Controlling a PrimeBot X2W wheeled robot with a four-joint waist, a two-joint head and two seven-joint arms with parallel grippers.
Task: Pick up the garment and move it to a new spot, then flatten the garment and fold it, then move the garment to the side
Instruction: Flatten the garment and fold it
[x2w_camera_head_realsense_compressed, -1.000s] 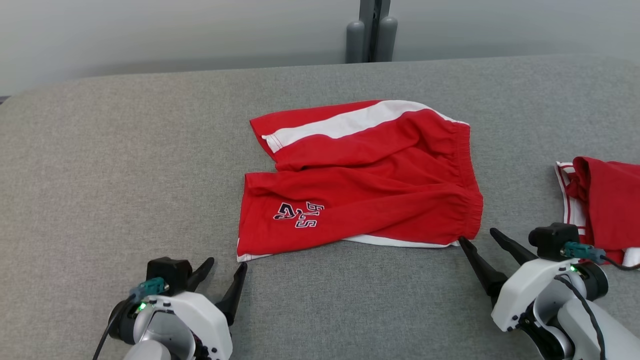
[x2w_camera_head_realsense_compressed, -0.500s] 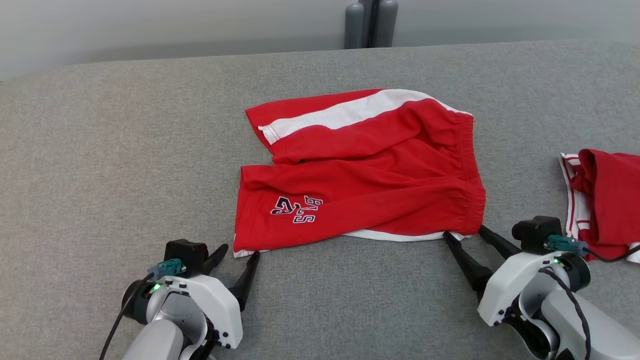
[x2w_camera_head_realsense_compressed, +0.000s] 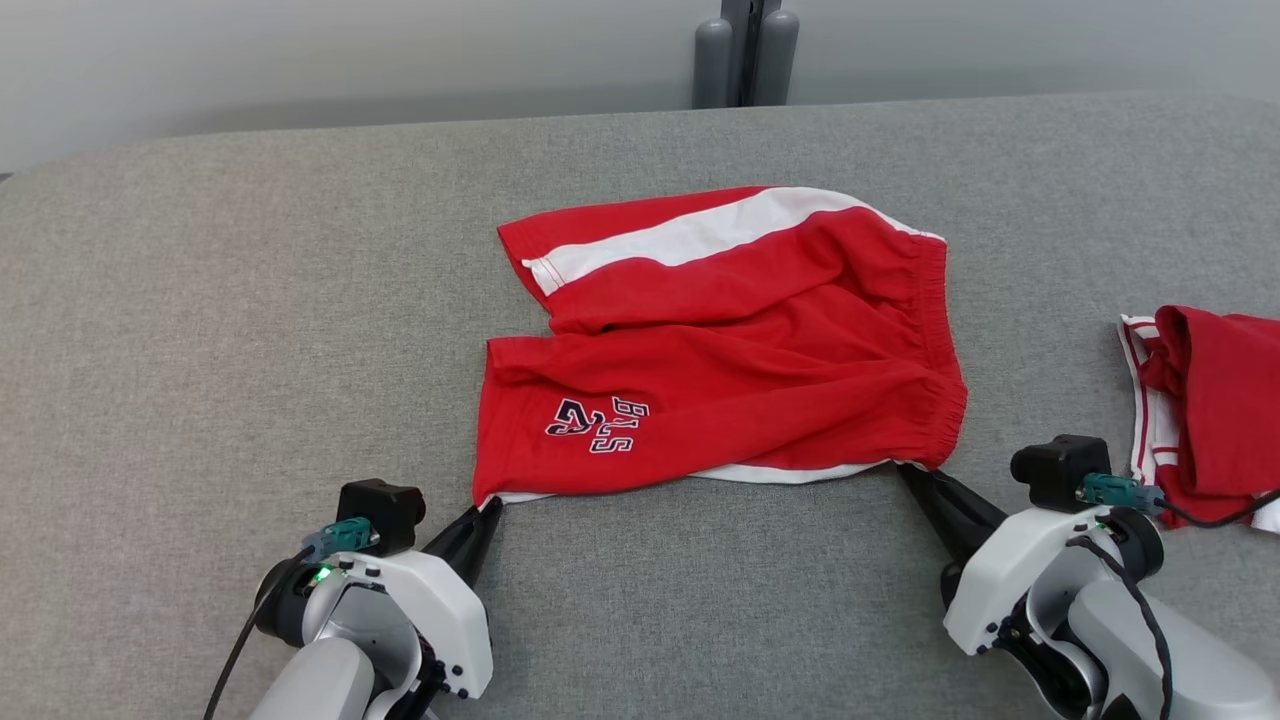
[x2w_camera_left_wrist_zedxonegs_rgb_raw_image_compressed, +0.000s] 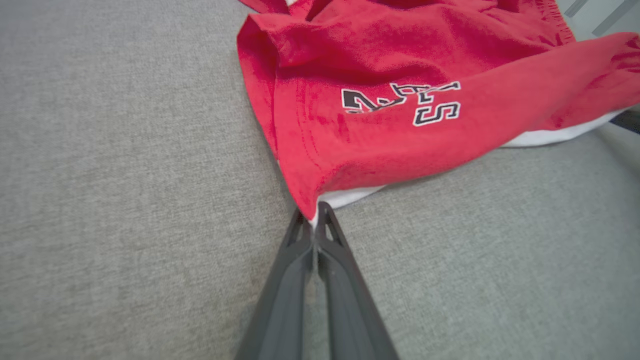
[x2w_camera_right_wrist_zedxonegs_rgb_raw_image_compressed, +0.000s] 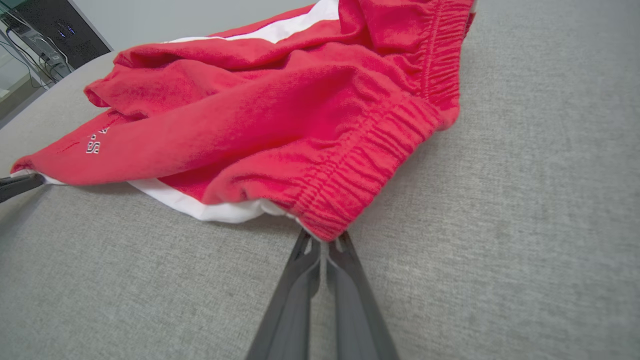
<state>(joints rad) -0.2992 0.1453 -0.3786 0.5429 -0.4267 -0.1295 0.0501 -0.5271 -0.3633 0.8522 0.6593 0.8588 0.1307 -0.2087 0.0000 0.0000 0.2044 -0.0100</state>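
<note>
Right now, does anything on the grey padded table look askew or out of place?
The red fabric shorts with white stripes lie creased, legs overlapping unevenly. A second red-and-white garment sits bunched at the head view's right edge.

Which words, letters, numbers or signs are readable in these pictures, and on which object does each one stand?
"S": the one clear letter in the dark print with white outlines on the red fabric shorts with white stripes, near a leg hem.
Its other letters are creased, not surely readable.
The second red and white garment at the right shows no text.
</note>
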